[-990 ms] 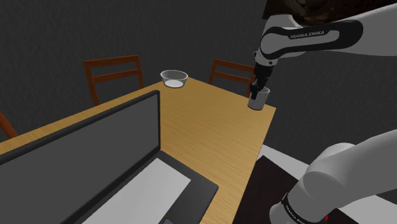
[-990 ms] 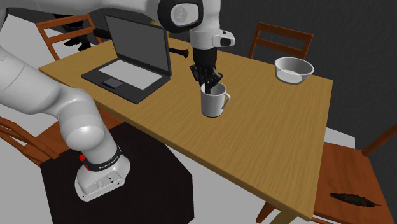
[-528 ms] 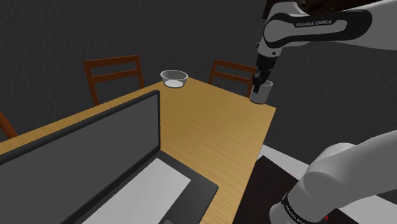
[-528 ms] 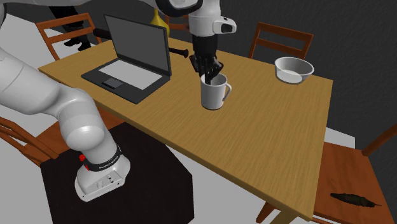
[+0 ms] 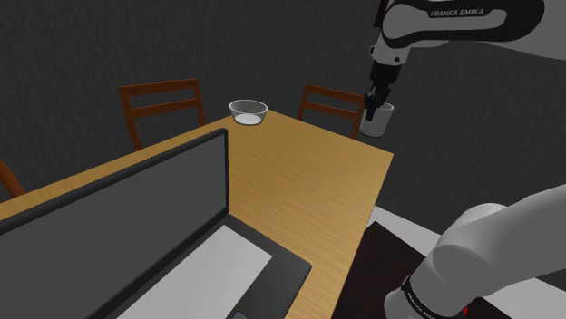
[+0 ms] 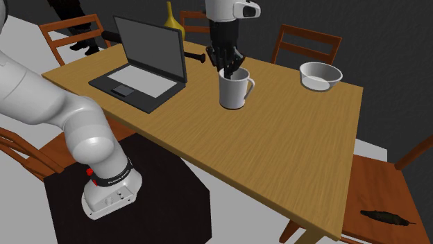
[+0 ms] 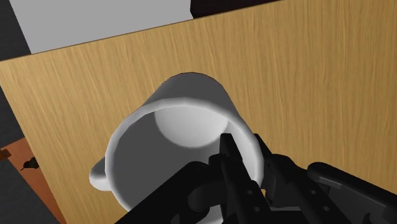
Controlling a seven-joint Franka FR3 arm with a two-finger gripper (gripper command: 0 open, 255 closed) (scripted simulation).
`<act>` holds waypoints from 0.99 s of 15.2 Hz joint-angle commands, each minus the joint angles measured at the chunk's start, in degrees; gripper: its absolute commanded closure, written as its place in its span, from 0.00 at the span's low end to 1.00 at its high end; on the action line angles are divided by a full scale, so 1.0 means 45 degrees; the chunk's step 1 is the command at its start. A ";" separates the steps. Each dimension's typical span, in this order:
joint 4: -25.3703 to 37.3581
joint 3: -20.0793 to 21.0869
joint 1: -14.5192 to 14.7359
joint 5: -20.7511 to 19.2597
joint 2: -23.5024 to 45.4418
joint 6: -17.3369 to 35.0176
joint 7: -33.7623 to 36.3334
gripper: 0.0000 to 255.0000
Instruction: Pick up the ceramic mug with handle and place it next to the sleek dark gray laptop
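Mug (image 6: 234,90), lifted higher off table (image 6: 277,142), gripper (image 6: 231,69) clamped on rim

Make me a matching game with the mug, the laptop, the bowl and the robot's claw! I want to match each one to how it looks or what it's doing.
Things:
1. mug
2. laptop
3. bowl
4. claw

What fits:
A. black, shut on a rim
B. open, with its screen standing up
C. white, has a handle, is being held
D. round and shallow, near a corner of the table

Right pairs: 1-C, 2-B, 3-D, 4-A
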 commanded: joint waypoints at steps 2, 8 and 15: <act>0.0628 0.0035 0.0021 0.0042 0.0089 -0.0541 -0.0047 1.00; 0.1857 0.0087 0.0057 0.0115 0.0317 -0.1541 -0.0149 1.00; 0.3427 0.0124 0.0097 0.0198 0.0709 -0.2717 -0.0285 1.00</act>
